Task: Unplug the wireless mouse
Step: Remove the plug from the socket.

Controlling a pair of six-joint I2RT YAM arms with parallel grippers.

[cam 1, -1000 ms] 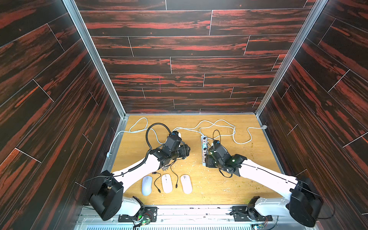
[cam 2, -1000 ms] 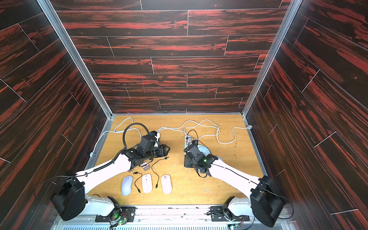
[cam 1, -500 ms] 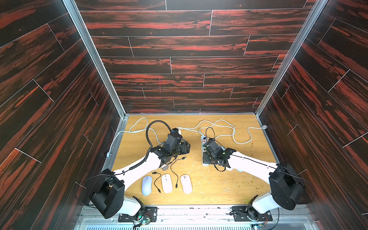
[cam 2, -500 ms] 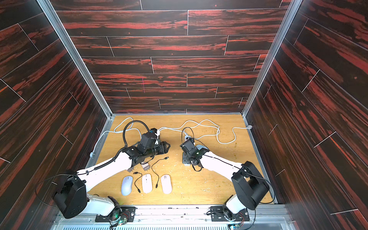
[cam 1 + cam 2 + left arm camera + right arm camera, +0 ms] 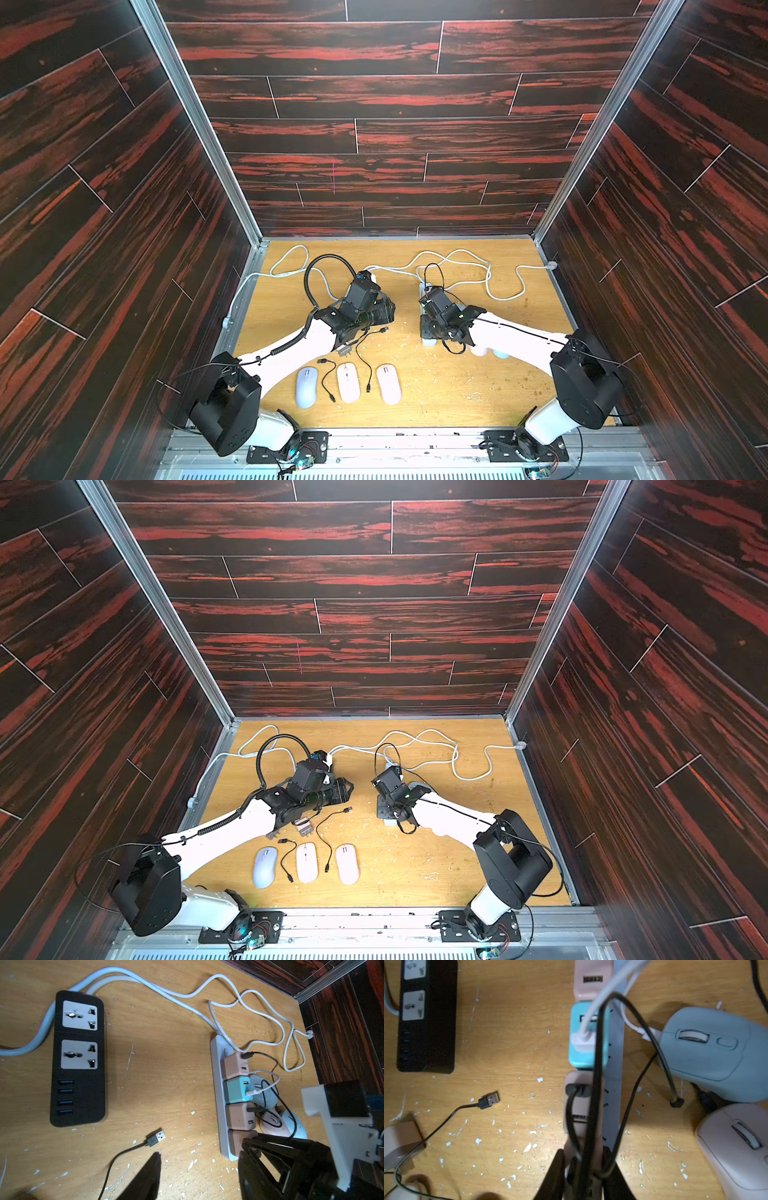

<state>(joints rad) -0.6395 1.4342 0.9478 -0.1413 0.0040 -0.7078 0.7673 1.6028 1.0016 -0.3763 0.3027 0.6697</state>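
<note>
Pink end charger (image 5: 234,1142) on the white power strip (image 5: 217,1093) sat between the right jaws; whether they pinched it was unclear. Left jaws hung spread, empty. Beside the strip lay the corded pink wireless mouse (image 5: 274,1124). Next, probably: firm pinch, straight pull.

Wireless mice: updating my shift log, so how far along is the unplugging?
Done: three mice lie in a row, apparently uncabled. In hand: the right hand straddles the end pink charger. Left: the blue mouse is cabled to the teal charger.

Right hand (image 5: 583,1152) straddles a pink charger (image 5: 598,1159) — black cable (image 5: 598,1064) across it.
</note>
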